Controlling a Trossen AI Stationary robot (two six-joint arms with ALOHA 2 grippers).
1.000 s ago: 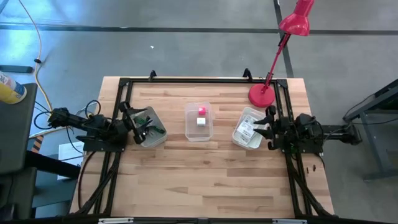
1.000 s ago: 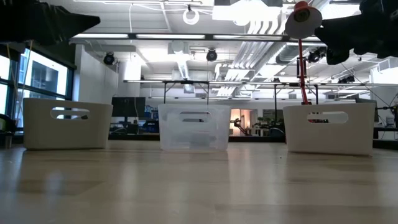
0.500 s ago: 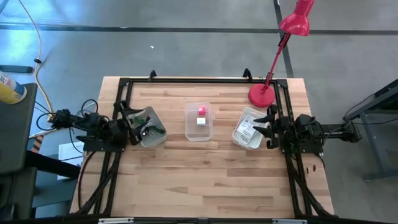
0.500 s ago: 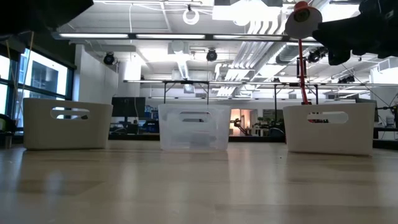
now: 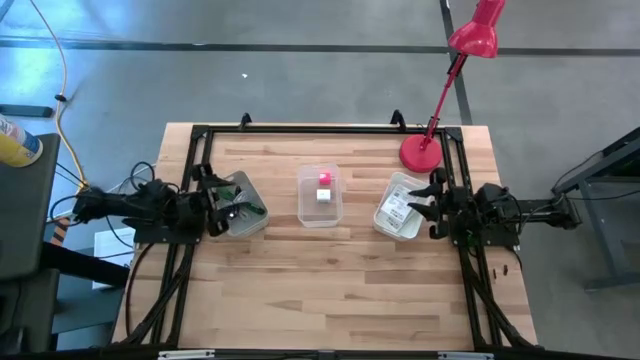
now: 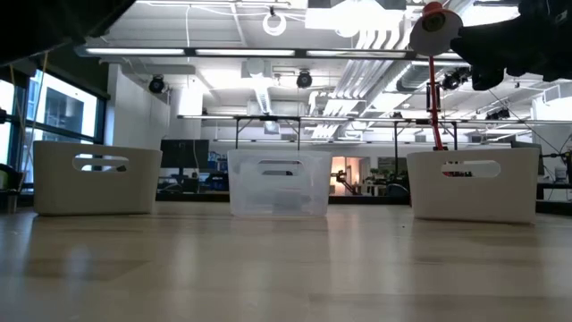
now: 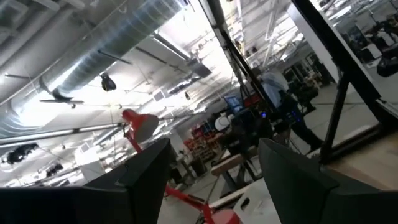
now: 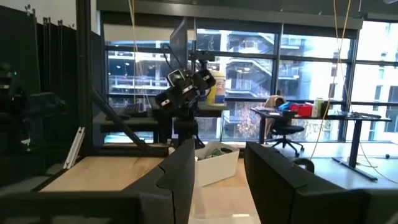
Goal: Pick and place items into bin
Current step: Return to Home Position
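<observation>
Items show only inside the three bins set in a row across the worktop (image 5: 330, 270).

On the left, the left white bin (image 5: 262, 224) holds the green stick (image 5: 250, 209) and the thin dark cable (image 5: 235, 212). The left pincer (image 5: 218, 203) sits at that bin's outer wall. Its fingers are spread and grasp nothing: the left wrist view shows only the room between them.

In the middle, the clear bin (image 5: 320, 218) holds the pink cube (image 5: 324, 179) with the white cube (image 5: 322, 194) just beside it, well apart from both arms.

On the right, the right white bin (image 5: 384, 226) holds the flat printed packets (image 5: 398, 210). The right pincer (image 5: 431, 205) is just beside its outer wall, released and empty, with the red lamp (image 5: 421, 152) close by.

The step in hand looks like the return to rest. To do it well, each arm should rise clear of its bin's rim before drawing back to its own side. The fingers should stay apart so that no cable or packet corner is dragged out. On the right, the path should also keep away from the lamp's base and stem.
</observation>
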